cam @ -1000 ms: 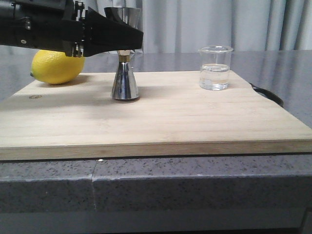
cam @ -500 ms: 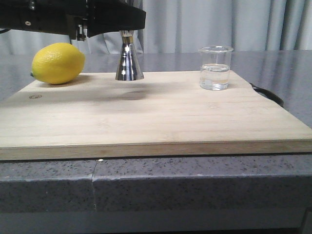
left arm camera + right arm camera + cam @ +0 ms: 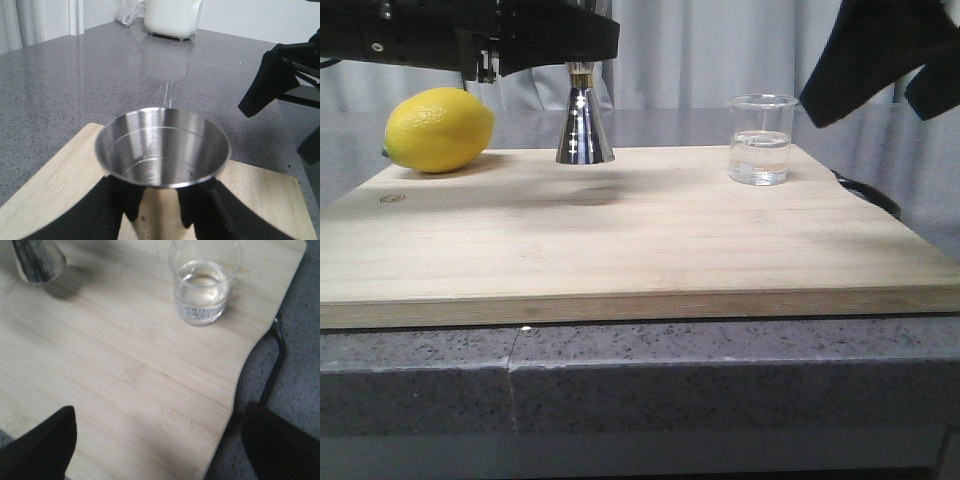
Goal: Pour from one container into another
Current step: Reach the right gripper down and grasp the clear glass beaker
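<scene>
The steel jigger [image 3: 585,125] hangs upright just above the board, behind its middle left. My left gripper [image 3: 582,45] is shut on its upper cone. In the left wrist view its open, empty cup [image 3: 162,150] sits between the black fingers [image 3: 117,210]. The glass beaker [image 3: 761,140] stands at the back right of the board, about a third full of clear liquid. My right gripper [image 3: 870,105] hovers open above and to the right of the beaker, holding nothing. In the right wrist view the beaker [image 3: 204,287] lies ahead of the wide-spread right gripper [image 3: 160,450].
A lemon [image 3: 438,130] rests at the board's back left corner. The wooden cutting board [image 3: 640,250] covers part of the grey stone counter. A black cord or handle [image 3: 870,195] curls by the board's right edge. A white appliance [image 3: 172,17] stands far back.
The left gripper lifted the jigger off the board a second ago and now holds it still. The right gripper has come into the front view at the top right.
</scene>
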Robot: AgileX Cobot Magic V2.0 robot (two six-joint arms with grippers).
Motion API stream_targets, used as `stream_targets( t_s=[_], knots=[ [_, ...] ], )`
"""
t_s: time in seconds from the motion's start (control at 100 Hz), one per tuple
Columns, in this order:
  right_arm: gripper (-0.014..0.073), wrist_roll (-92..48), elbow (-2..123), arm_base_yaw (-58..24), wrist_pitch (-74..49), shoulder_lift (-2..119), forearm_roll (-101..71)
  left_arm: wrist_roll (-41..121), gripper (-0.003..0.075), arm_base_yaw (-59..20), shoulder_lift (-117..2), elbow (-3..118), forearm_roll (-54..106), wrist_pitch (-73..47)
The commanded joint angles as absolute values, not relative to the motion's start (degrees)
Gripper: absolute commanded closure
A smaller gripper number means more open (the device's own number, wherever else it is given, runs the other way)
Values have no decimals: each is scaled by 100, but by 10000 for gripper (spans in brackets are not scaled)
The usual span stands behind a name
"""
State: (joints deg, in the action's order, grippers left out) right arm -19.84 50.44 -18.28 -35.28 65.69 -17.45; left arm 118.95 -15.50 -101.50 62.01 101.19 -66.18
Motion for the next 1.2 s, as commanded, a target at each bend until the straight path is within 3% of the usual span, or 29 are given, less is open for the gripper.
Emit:
stream_targets(
  t_s=[0.0, 0.32, 0.46, 0.74, 1.19],
  knots=[
    [-11, -1970, 4881, -1829, -2378, 6490, -1921, 11838, 511, -1592, -9912, 6378, 10682, -7137],
    [-10, -1860, 3227, -2677, 2019, 6645, -2044, 11838, 511, -1592, -9912, 6378, 10682, -7137],
    [-10, -1478, 2901, -2794, 3122, 7038, -2004, 11838, 511, -1592, -9912, 6378, 10682, -7137],
    [59, -1137, 2918, -2748, 4164, 7899, -1547, 11838, 511, -1592, -9912, 6378, 10682, -7137],
    [82, 336, 3581, -1958, 4087, 8669, 695, 11838, 511, -1592, -9912, 6378, 10682, -7137]
  ],
)
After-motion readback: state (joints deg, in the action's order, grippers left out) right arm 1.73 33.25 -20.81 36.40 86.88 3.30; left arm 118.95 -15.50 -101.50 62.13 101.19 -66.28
